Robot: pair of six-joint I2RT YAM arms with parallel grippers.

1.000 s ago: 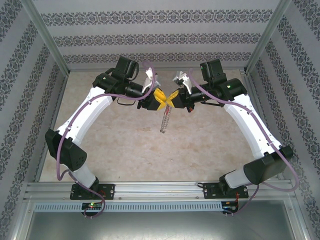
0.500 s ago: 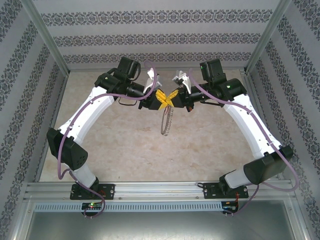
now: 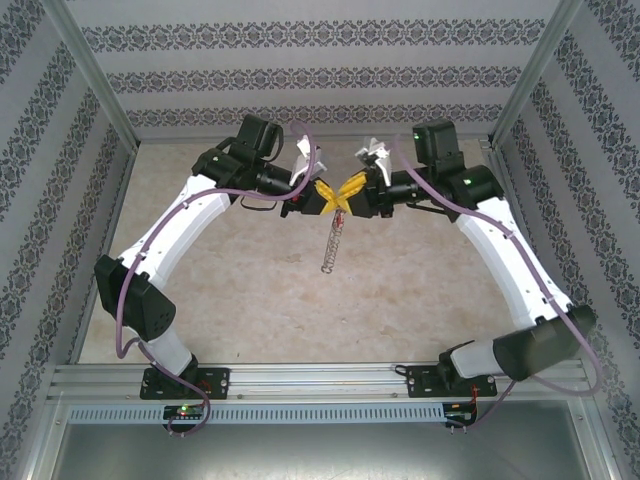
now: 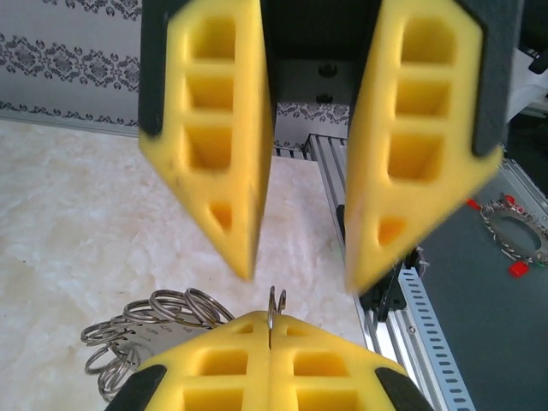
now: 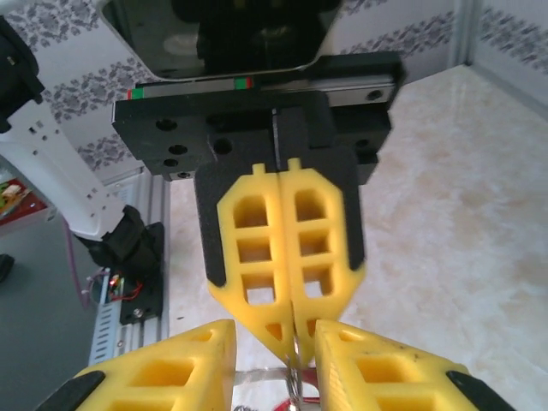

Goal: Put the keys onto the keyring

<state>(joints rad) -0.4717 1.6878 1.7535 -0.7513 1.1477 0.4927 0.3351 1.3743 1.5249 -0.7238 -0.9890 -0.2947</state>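
1. Left gripper [image 4: 270, 334]: the fingers are pressed flat together at the bottom centre of the left wrist view. They clamp a thin wire that stands up from the seam between the pads.
2. Right gripper [image 4: 300, 276]: the jaws are parted with a clear gap. In the left wrist view its two yellow fingers [image 4: 218, 163] hang from the top of the frame and hold nothing. In the right wrist view the tip of the left gripper sits in the gap between them.
3. Keyring [image 3: 333, 243]: it is held by its wire in the left gripper. In the top view it hangs below the two meeting grippers, centre frame, above the table [image 3: 250, 290] and not resting on it.
4. Small silvery rings [image 4: 150, 325]: they are strung on the loop and fan out at the lower left of the left wrist view, just beside the clamped fingers.
5. Key [image 5: 300, 401]: a red patch shows at the bottom edge of the right wrist view, between the parted fingers and beside the wire. It is probably the key's head, but the crop is too tight to confirm.
6. Arms: in the top view both arch inward from the bottom corners and meet at upper centre.
7. Surroundings: patterned walls [image 3: 320, 80] enclose the table. An aluminium rail [image 3: 320, 380] runs along the lower part of the frame.
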